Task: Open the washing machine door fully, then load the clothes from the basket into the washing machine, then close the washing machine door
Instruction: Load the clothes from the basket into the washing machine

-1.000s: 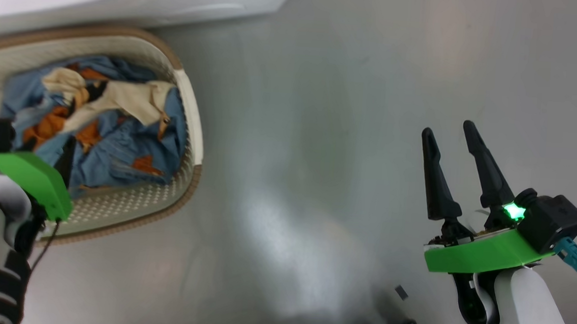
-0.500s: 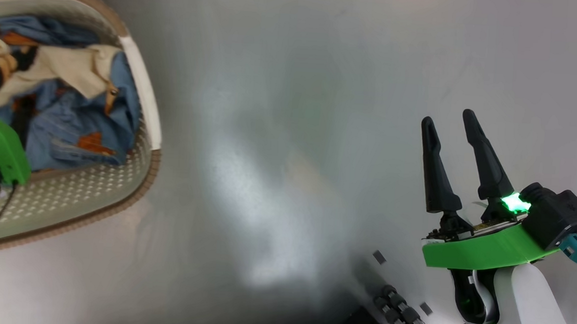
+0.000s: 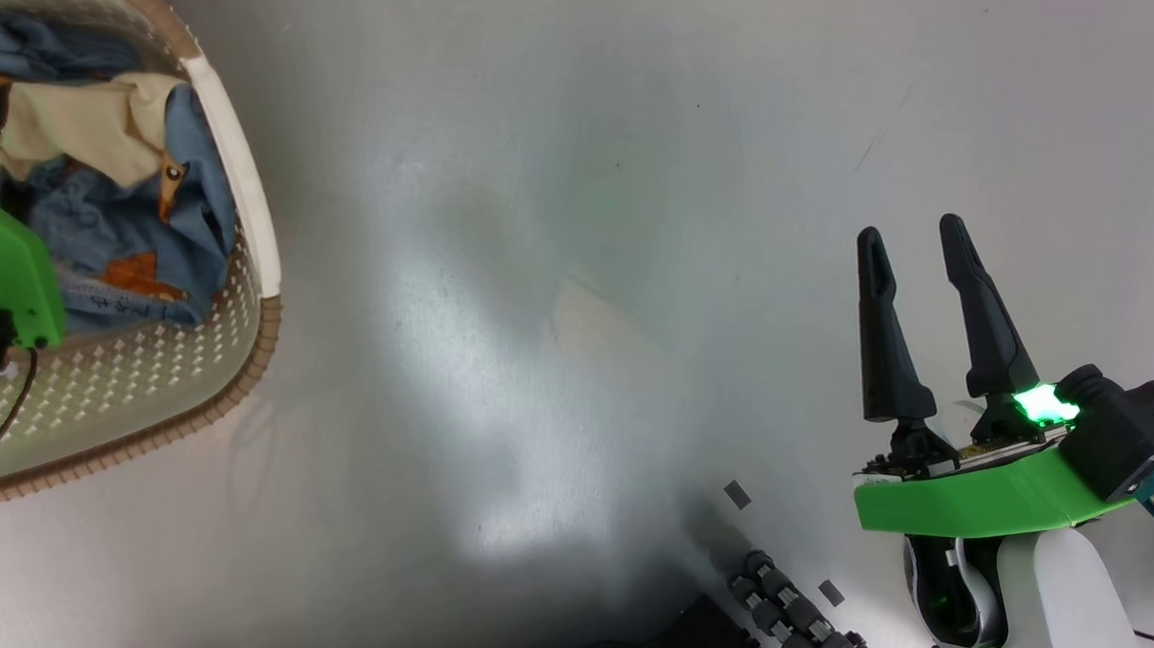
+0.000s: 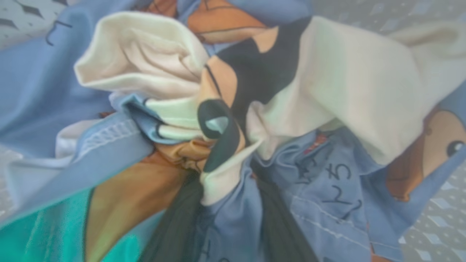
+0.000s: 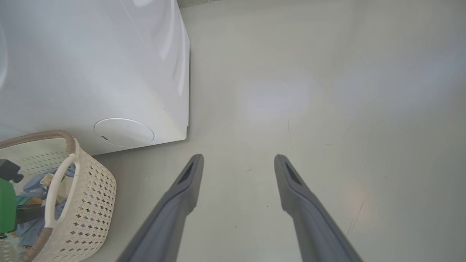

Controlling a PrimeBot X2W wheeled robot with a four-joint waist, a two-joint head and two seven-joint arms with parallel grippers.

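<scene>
Filling the upper-left basket (image 3: 237,178), clothes (image 3: 72,223) bury the left gripper (image 4: 225,178), grip unclear; right gripper (image 3: 908,231) spread over open floor (image 3: 581,264).

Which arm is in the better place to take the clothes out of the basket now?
Left: the left gripper is down among the clothes in the basket. The right gripper hangs open over bare floor, apart from the basket.

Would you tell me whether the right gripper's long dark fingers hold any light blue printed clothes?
No, the right gripper stands open over grey floor, while the clothes lie in the cream-white perforated basket.
</scene>
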